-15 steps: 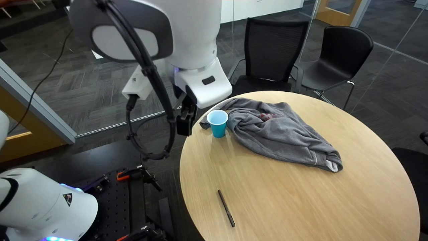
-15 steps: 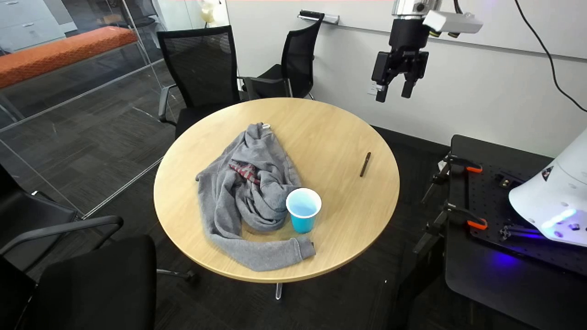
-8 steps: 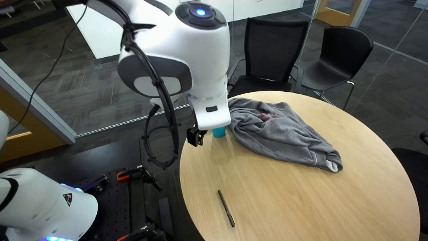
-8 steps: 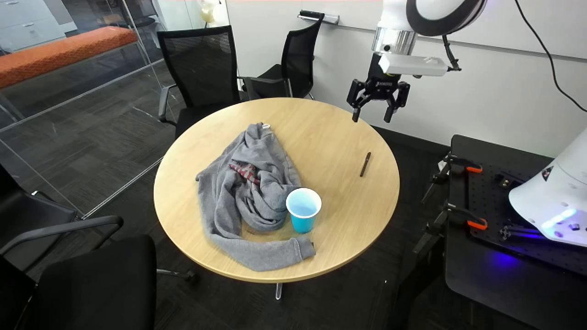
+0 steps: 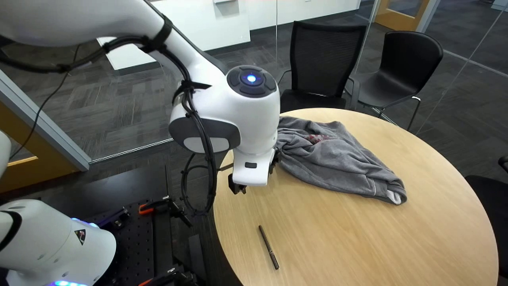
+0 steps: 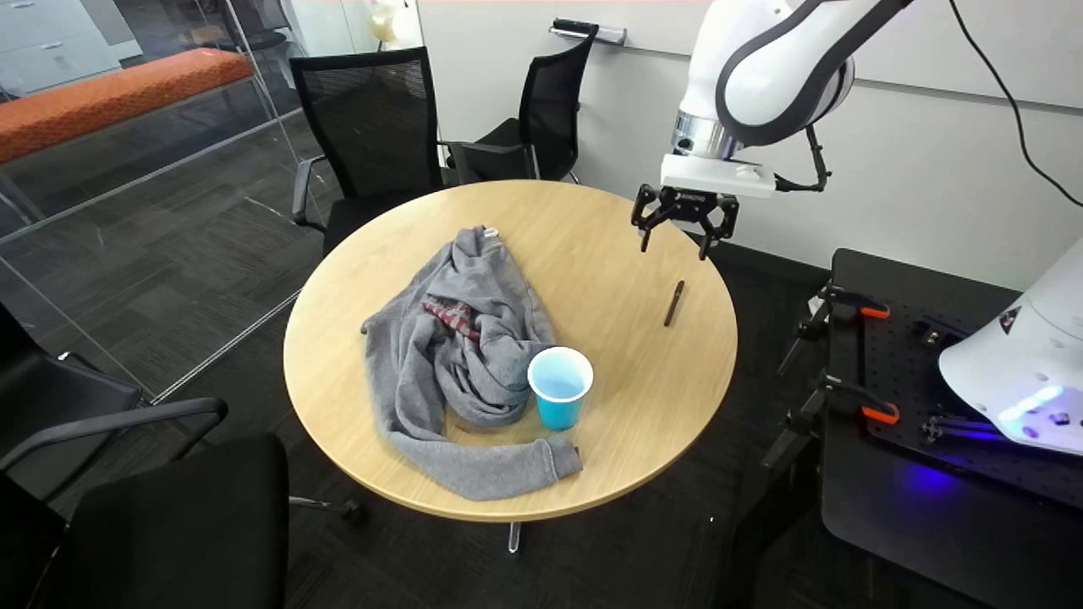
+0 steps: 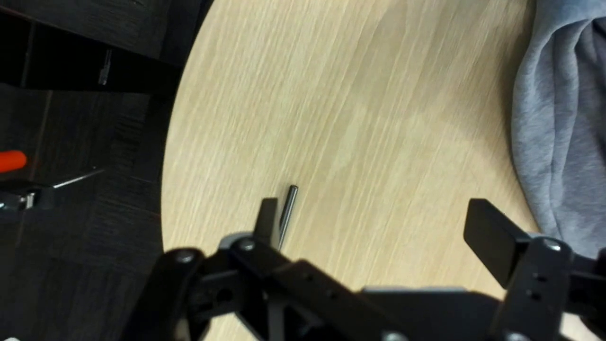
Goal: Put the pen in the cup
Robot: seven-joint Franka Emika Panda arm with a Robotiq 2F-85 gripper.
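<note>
Gaping wide, jaws empty; cup (image 6: 559,396) seen in an exterior view alone, pen (image 5: 268,246) in all three

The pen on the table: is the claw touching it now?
Apart. In both exterior views, a strip of the table shows between the claw and the pen.

No text legible in any view. Sticker (image 5: 80,236) on robot base (image 5: 51,246), both exterior views: small, dark, any wording too small to tell. Red print (image 6: 453,317) on cloth (image 6: 499,372), both exterior views: creased, unreadable. Gripper (image 6: 674,248) body, exterior view: faint pale mark (image 6: 693,196), too small to read.
</note>
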